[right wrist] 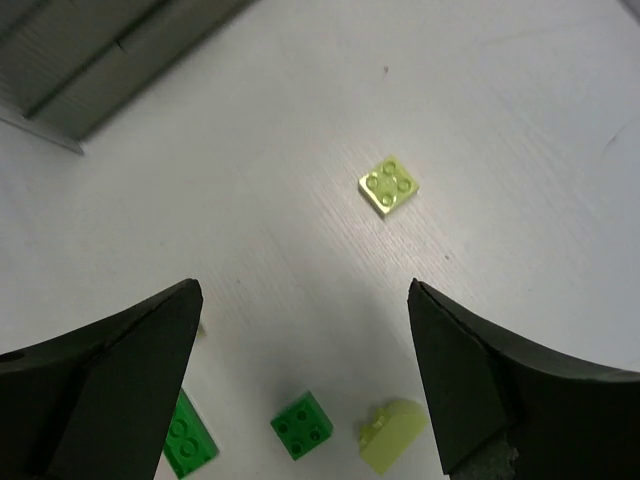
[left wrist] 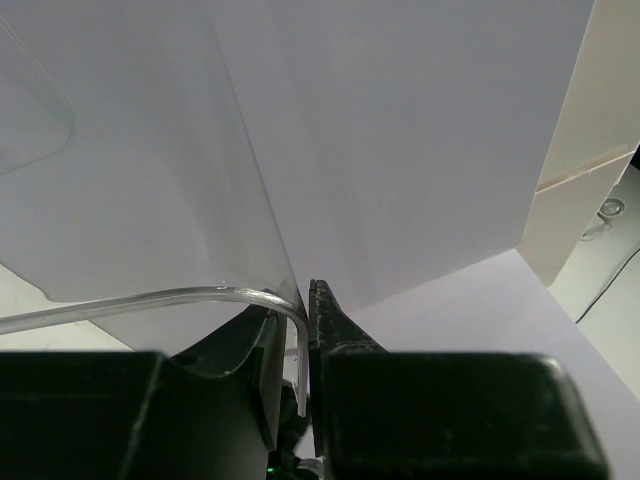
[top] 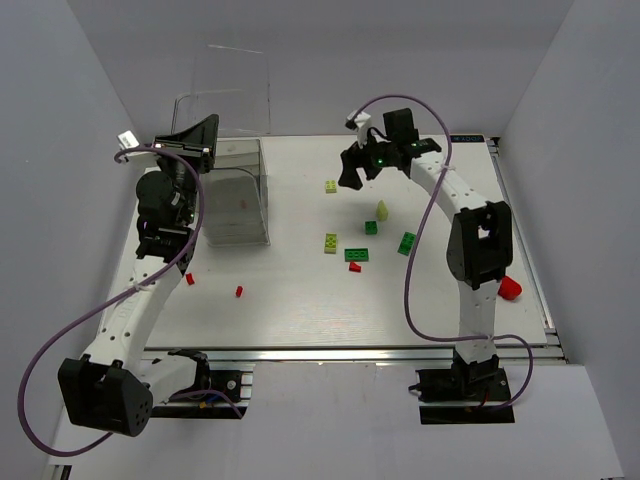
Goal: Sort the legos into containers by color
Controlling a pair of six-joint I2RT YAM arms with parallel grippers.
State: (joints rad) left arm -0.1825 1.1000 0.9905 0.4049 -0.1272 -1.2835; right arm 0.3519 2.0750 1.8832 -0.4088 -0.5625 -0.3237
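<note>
1. clear bin (top: 238,195): tall, transparent, inner dividers, upper left of frame.
2. yellow-green square brick (top: 331,186): flat, studs up, upper centre.
3. yellow-green slope piece (top: 382,210): just lower right of it.
4. Centre cluster: small dark green brick (top: 371,227), green brick (top: 407,243), yellow-green brick (top: 330,243), flat green brick (top: 356,255), red brick (top: 355,267) just below the flat one.
5. Lower left, apart: red bit (top: 190,279), second red bit (top: 239,291).
6. larger red piece (top: 510,288): right edge.

A white table (top: 300,310) sits enclosed by plain pale grey walls (top: 400,60).

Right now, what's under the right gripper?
The right gripper, open, hangs over the table: a yellow-green square brick, a dark green brick, a yellow-green sloped piece. Its fingers half cover another green brick.
</note>
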